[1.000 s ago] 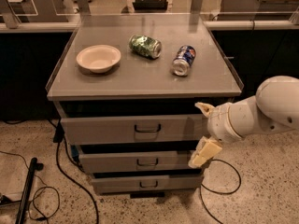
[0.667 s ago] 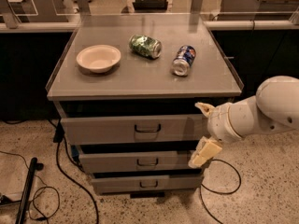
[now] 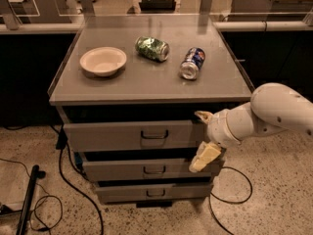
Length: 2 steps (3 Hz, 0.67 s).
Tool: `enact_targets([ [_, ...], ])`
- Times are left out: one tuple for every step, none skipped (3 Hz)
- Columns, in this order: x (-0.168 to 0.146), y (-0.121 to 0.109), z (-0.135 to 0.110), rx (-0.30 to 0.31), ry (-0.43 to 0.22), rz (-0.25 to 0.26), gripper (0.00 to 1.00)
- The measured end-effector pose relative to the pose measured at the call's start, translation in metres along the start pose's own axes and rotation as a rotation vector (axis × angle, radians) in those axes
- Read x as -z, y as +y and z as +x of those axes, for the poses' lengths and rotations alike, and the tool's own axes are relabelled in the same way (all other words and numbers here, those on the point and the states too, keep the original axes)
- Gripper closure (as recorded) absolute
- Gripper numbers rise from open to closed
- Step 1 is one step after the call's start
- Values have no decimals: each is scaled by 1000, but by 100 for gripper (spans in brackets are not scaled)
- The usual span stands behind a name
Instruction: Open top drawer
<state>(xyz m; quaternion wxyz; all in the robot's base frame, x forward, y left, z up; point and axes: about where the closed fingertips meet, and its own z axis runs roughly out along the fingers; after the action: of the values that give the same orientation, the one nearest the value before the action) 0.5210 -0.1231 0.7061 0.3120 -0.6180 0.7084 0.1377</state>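
The top drawer (image 3: 107, 135) is the widest of three grey drawers under the grey cabinet top (image 3: 146, 84). Its small dark loop handle (image 3: 154, 134) sits at the centre of the front. A dark gap shows above the front. My gripper (image 3: 203, 137) is at the right end of the top drawer front, to the right of the handle and apart from it. It is open, with one cream fingertip (image 3: 202, 115) up at the drawer's top edge and the other (image 3: 204, 157) down by the middle drawer (image 3: 146, 169). It holds nothing.
On the cabinet top lie a cream bowl (image 3: 103, 60), a green can (image 3: 152, 48) on its side and a blue can (image 3: 191, 62) on its side. The bottom drawer (image 3: 151, 192) is below. Black cables (image 3: 63, 180) and a dark pole (image 3: 28, 199) lie on the speckled floor at left.
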Motion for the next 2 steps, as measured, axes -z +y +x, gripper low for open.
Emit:
enact_targets([
  [-17, -10, 13, -13, -28, -7, 0],
  [-36, -27, 21, -2, -66, 26, 0],
])
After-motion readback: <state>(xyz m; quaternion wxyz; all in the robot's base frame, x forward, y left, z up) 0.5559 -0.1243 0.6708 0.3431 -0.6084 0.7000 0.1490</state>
